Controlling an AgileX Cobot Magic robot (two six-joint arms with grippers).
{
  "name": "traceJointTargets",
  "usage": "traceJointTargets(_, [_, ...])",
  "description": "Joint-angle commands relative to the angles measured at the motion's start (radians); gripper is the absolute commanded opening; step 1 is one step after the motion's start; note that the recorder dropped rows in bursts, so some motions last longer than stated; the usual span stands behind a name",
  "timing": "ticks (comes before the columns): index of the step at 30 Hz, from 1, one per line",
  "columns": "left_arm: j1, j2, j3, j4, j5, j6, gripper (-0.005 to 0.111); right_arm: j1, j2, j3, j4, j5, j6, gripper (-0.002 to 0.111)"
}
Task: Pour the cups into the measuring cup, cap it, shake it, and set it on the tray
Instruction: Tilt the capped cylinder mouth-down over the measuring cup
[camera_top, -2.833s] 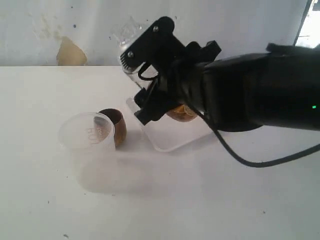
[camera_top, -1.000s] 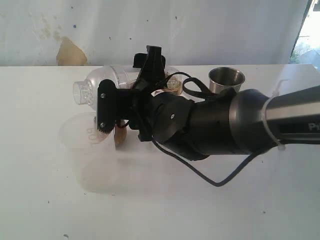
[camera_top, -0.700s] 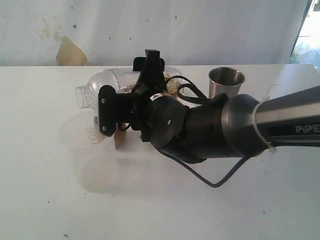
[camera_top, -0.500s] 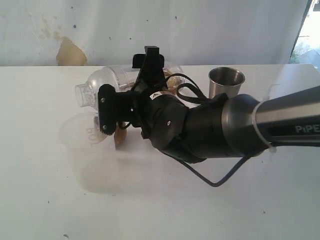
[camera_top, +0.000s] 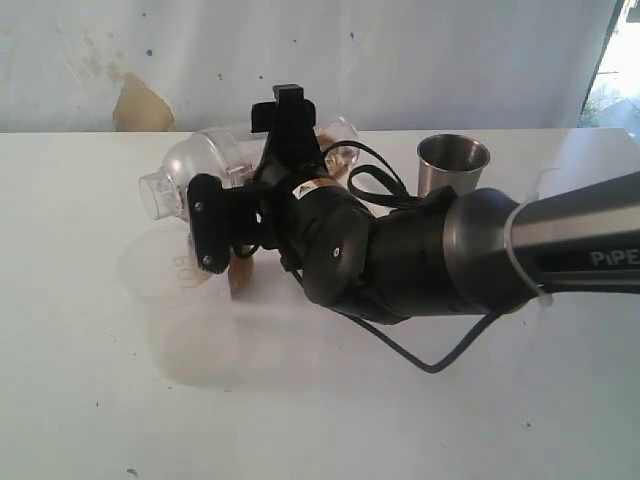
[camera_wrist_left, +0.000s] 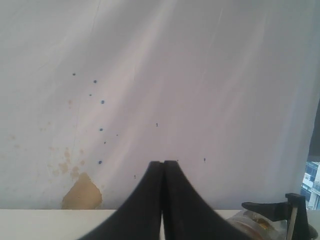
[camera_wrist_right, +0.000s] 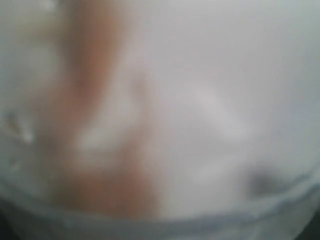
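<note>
We judge the task to be in its shaking step. In the exterior view the right gripper holds the measuring cup off the table at upper centre of the frame. Its jaws are spread wide and clamp the clear body. The cup lies on its side with the clear domed cap fitted and pointing left, so pouring and capping look done. The steel tumbler stands upright at upper right, and a sliver of the wooden cup shows beside the frosted beaker at lower left. Finishing the shake and setting the cup down remain, but we cannot see the tray, which may be hidden by the arm. Only the left wrist view shows the left gripper, its jaws pressed together on nothing and facing the wall. The right wrist view gives only a blurred clear surface with a brown smear.
</note>
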Motion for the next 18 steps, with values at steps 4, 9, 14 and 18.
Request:
traceJointTargets(4, [0.002, -0.005, 0.004, -0.002, -0.008, -0.003, 0.000, -0.005, -0.015, -0.005, -0.052, -0.068, -0.015, 0.000])
traceJointTargets(9, [0.002, -0.005, 0.004, -0.002, -0.007, -0.003, 0.000, -0.005, -0.015, 0.007, -0.121, -0.102, -0.015, 0.000])
traceJointTargets(14, [0.002, -0.005, 0.004, -0.002, -0.007, -0.003, 0.000, -0.005, -0.015, 0.015, -0.125, -0.105, -0.015, 0.000])
traceJointTargets(18, [0.002, -0.005, 0.004, -0.002, -0.007, -0.003, 0.000, -0.017, -0.011, 0.015, -0.130, -0.105, -0.015, 0.000])
